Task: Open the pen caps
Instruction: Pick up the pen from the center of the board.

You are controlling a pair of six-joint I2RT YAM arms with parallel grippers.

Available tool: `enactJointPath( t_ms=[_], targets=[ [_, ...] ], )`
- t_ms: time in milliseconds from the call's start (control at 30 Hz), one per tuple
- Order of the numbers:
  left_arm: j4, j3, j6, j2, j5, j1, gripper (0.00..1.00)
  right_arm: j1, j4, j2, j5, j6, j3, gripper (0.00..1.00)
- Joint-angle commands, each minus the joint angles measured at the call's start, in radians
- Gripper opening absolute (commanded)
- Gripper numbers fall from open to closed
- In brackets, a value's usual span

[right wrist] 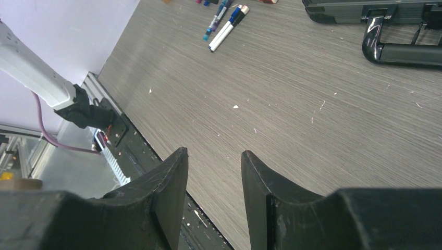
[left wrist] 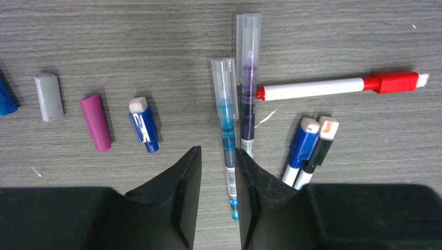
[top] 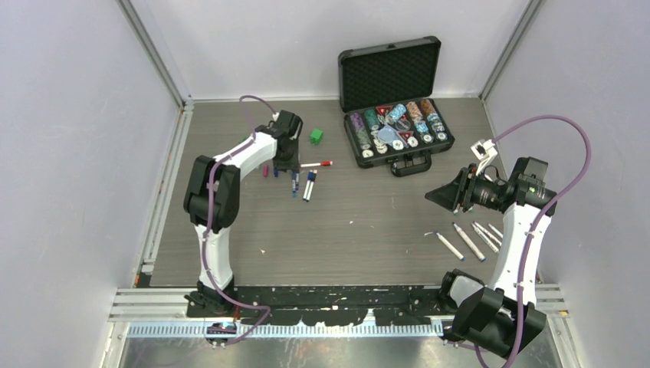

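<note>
My left gripper [left wrist: 218, 151] points down at the table, open, its jaws either side of a teal pen [left wrist: 228, 135] with a clear cap [left wrist: 224, 86]. The pen touches the right finger, and a gap remains at the left finger. Beside it lie a purple pen [left wrist: 247, 104], a white pen with a red cap [left wrist: 393, 82], and a blue-capped pen [left wrist: 303, 143] next to a black-capped pen [left wrist: 323, 143]. Loose grey [left wrist: 48, 96], magenta [left wrist: 95, 122] and blue [left wrist: 143, 126] caps lie to the left. My right gripper [right wrist: 213, 151] hangs open and empty above the table. Several pens [top: 467, 241] lie below it.
An open black case [top: 395, 100] holding poker chips stands at the back, its handle [right wrist: 396, 49] toward the middle. A small green cube [top: 316, 136] sits right of the left gripper [top: 287, 165]. Grey walls close in both sides, and a metal rail [top: 337, 307] runs along the near edge.
</note>
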Motion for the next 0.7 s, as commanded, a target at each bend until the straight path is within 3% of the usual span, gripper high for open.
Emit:
enactJointPath(
  t_ms=[0,667],
  targets=[
    [-0.005,0.046,0.02,0.028,0.004,0.017,0.3,0.003,0.019,-0.012,-0.007,0.002,0.005,0.47],
    [-0.008,0.05,0.014,0.037,0.064,0.022,0.29,0.003,0.013,-0.012,-0.009,-0.001,0.005,0.48]
  ],
)
